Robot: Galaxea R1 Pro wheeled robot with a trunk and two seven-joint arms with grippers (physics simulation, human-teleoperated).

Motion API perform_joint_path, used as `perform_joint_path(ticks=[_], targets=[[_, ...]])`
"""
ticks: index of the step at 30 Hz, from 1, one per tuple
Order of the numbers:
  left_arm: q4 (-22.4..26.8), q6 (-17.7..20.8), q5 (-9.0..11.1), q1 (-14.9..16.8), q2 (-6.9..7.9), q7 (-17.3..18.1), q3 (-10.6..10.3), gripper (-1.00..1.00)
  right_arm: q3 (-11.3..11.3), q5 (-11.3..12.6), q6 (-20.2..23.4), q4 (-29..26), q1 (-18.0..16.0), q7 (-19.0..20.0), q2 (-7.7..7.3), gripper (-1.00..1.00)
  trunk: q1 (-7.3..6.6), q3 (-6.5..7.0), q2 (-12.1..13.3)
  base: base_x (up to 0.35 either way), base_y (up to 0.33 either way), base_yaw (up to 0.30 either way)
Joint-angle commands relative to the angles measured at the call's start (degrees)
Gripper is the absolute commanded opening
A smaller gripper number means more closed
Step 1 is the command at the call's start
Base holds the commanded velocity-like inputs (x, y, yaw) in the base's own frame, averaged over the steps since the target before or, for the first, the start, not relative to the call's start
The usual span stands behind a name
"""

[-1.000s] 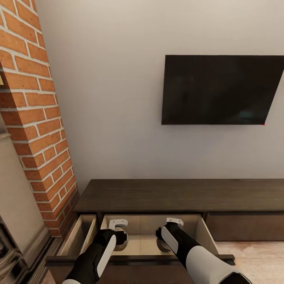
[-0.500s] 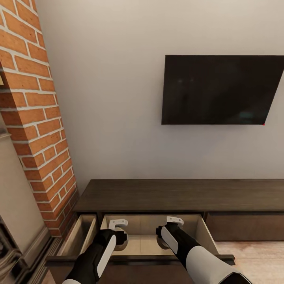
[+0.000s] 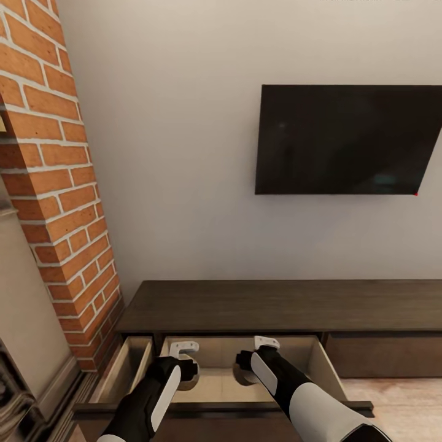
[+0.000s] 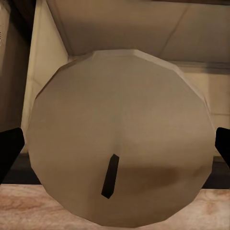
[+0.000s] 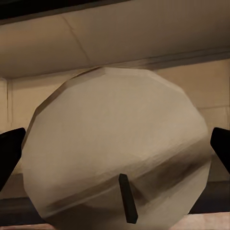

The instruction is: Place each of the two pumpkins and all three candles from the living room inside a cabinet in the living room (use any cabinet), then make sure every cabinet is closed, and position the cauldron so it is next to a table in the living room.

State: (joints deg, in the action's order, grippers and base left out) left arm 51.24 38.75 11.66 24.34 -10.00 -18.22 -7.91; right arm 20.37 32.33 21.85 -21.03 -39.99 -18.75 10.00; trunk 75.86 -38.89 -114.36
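The long dark brown cabinet [image 3: 276, 304] stands against the wall with a pale compartment [image 3: 215, 383] open at its front. Both arms reach down into that compartment. My left gripper [image 3: 184, 363] is shut on a beige candle [image 4: 120, 139]; the round top and dark wick face the left wrist camera, with black fingertips [image 4: 9, 153] at either side. My right gripper [image 3: 250, 362] is shut on a second beige candle [image 5: 115, 148], held between its fingertips [image 5: 221, 146] above the compartment's pale floor. No pumpkins or cauldron are in view.
A narrower open compartment [image 3: 126, 368] lies just left of the arms. A red brick column [image 3: 55, 202] and a fireplace surround [image 3: 24, 344] stand at the left. A black TV [image 3: 347, 140] hangs on the wall above the cabinet. Wood floor [image 3: 405, 405] is at the lower right.
The whole picture has shifted slightly, so the camera moved. My right gripper has edged a little to the left inside the compartment. The left arm looks unmoved.
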Motion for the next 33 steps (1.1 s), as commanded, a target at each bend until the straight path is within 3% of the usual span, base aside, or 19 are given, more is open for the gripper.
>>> perform_joint_path(ticks=[1, 8, 25, 33], targets=[[0.0, 0.0, -0.1, 0.0, 0.00, 0.0, 0.0, -1.00, 0.0, 0.0, 0.0, 0.0, 0.0, 0.3, 0.00, -1.00, 0.00, 0.00, 0.0, 0.001, 0.120, 0.000], [0.0, 0.0, -0.1, 0.0, 0.00, 0.0, 0.0, -1.00, -0.1, 0.0, 0.0, 0.0, 0.0, 0.7, 0.00, -1.00, 0.00, 0.13, 0.0, 0.000, 0.191, -0.087], [0.0, -0.1, -0.1, 0.0, 0.00, -0.1, 0.0, -1.00, 0.0, 0.1, 0.3, 0.1, 0.0, 0.2, 0.00, -1.00, 0.00, 0.15, 0.0, 0.052, 0.031, -0.007], [0.0, -0.1, -0.1, 0.0, 0.00, 0.0, 0.0, -1.00, 0.0, 0.1, 0.4, 0.7, -0.1, -0.6, 0.00, -1.00, 1.76, -1.29, -3.2, 0.000, 0.000, 0.000]])
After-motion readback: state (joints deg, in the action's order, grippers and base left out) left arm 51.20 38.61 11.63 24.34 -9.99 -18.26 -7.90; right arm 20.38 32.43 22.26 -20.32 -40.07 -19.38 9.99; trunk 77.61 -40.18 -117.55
